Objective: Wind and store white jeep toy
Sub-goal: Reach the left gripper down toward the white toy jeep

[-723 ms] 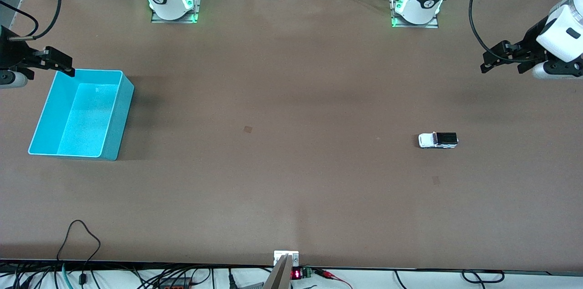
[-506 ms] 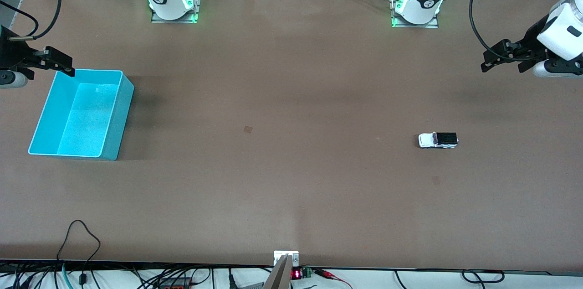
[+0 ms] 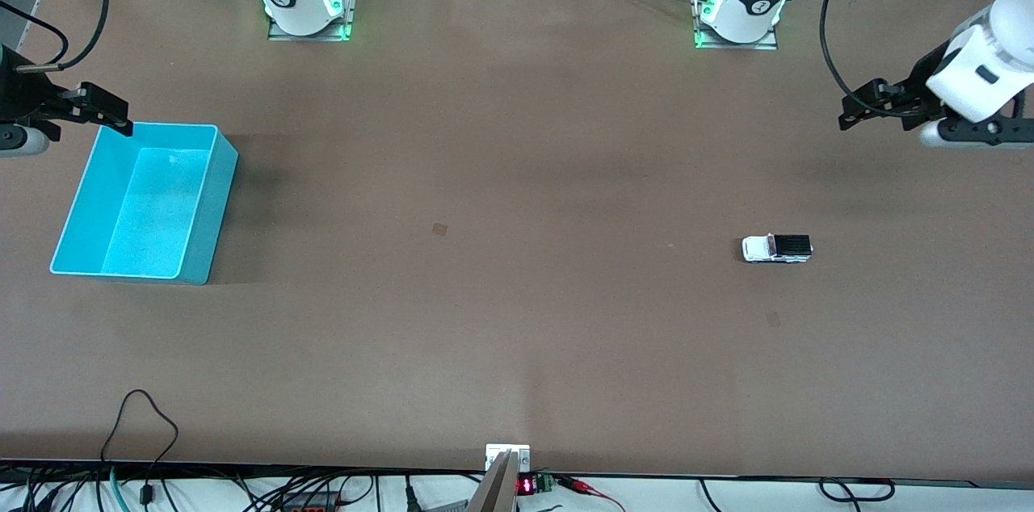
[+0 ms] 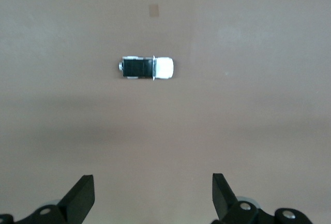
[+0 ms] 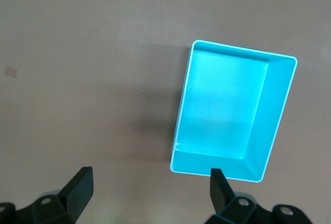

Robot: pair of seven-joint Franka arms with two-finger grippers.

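Observation:
The white jeep toy (image 3: 776, 248), a tiny white car with a black roof panel, stands on the brown table toward the left arm's end. It also shows in the left wrist view (image 4: 147, 68). My left gripper (image 3: 858, 113) is open and empty, up in the air over the table's edge at the left arm's end, apart from the toy; its wide-set fingertips (image 4: 83, 194) show in its wrist view. My right gripper (image 3: 109, 115) is open and empty, over the corner of the cyan bin (image 3: 206, 201). The bin (image 5: 274, 120) is empty.
Two small square marks lie on the table, one near the middle (image 3: 439, 229) and one nearer the front camera than the toy (image 3: 773, 320). Cables and a small device (image 3: 525, 485) run along the table's near edge.
My left gripper has shifted a little toward the table's middle and down. The toy, the bin and the right arm have not moved.

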